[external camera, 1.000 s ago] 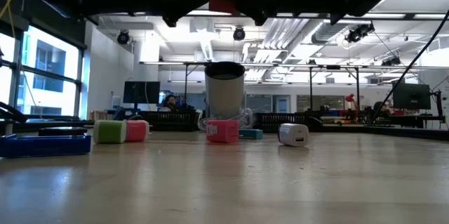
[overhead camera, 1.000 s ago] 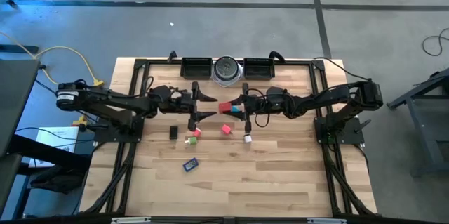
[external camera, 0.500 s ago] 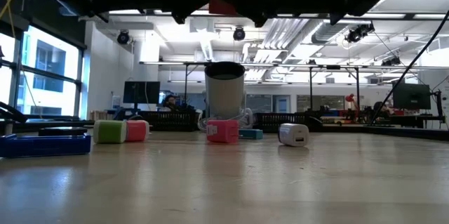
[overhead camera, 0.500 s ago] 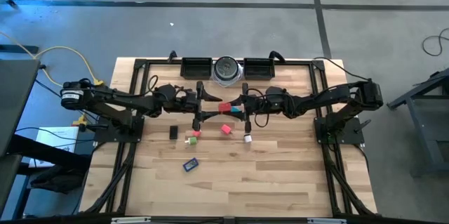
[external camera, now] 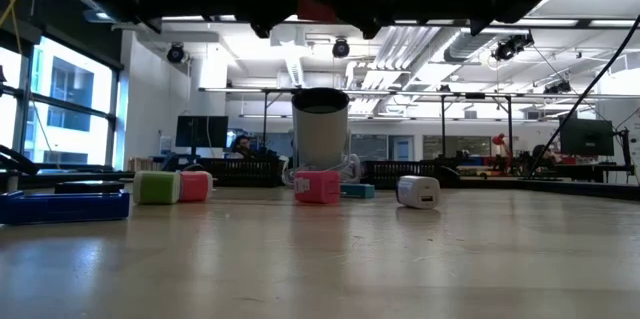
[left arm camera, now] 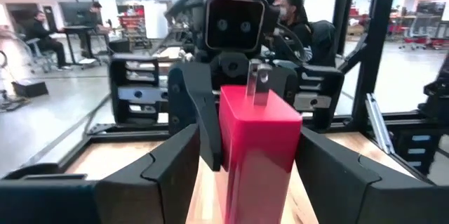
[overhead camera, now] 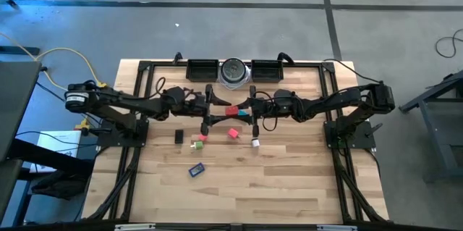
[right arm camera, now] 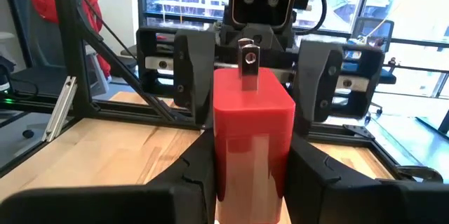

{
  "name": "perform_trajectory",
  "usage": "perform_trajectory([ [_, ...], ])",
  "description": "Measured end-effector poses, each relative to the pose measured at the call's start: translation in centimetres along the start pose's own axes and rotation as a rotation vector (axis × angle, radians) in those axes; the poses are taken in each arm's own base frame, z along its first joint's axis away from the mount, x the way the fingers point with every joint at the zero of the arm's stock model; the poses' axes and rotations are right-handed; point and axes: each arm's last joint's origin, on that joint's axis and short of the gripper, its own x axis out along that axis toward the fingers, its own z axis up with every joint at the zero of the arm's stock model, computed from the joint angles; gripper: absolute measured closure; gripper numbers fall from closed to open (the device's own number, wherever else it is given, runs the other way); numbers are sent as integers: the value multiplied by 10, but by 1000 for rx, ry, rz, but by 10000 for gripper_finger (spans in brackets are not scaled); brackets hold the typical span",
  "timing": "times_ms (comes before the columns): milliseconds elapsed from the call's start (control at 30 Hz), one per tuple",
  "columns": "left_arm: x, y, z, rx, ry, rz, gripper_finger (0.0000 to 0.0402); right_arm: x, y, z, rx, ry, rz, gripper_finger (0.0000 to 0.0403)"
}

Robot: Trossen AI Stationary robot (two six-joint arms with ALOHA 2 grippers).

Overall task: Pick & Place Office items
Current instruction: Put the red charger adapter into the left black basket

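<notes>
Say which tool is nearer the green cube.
Left. The left tool hangs high above the table, to the right of the green cube; the right tool, gripping the red block, is farther right.

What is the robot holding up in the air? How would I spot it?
Look above the middle of the wooden table, where the two dark arms meet. The red block hangs there in the air, pinched by the right gripper, with the left gripper open around it. It's the only piece off the table, and a metal prong sticks out of its end.
</notes>
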Motion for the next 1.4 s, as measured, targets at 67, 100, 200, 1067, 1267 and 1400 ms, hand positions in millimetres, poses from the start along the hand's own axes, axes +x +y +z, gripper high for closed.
perform_trajectory([
  [67,1,0,0,0,1,-10,199,0,0,0,0,-1,0,300],
  [100,2,0,1,2,-2,-12,207,0,0,0,0,0,1,300],
  [200,2,0,2,23,-6,-14,243,0,0,-1,9,6,9,300],
  [1067,1,0,3,70,3,-8,285,0,-5,-5,65,57,-104,95],
  [1267,-5,0,9,98,32,35,285,-1,-6,-7,48,73,-140,45],
  [1400,-11,0,13,119,67,56,285,-1,-5,-7,31,76,-138,48],
])
